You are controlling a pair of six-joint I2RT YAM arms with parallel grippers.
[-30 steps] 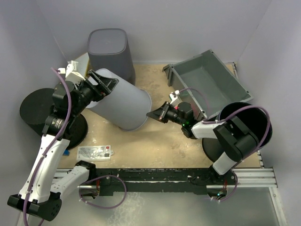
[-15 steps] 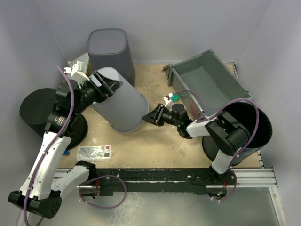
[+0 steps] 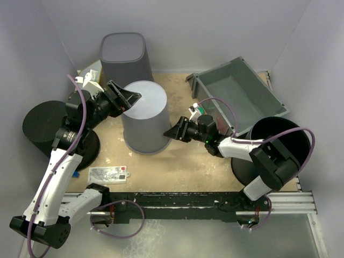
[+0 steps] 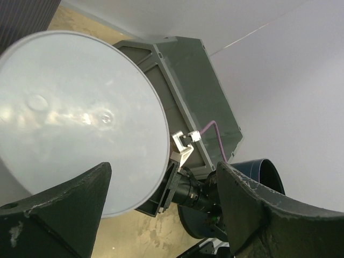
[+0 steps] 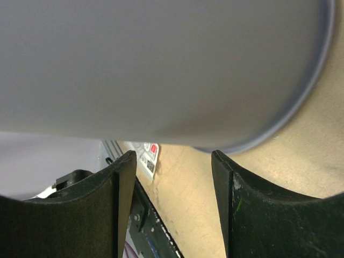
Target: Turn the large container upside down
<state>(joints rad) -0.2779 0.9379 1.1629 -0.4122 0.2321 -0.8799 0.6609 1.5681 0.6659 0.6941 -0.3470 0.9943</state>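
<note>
We see the bin (image 3: 142,115) standing base-up on the left arm's side of the table (image 3: 183,161), its rim seemingly down on the board; the left gripper (image 3: 128,98) is spread wide beside the upturned base, gripping nothing; the right gripper (image 3: 173,131) sits low by the rim, fingers apart, nothing between them. We judge the flip all but done; both arms should back straight away, jaws wide, so no finger catches the rim. The table is worn tan board; a dark bin (image 3: 123,54), a tray (image 3: 236,94) and a black tub (image 3: 285,142) stand around it, with pale walls close in.
</note>
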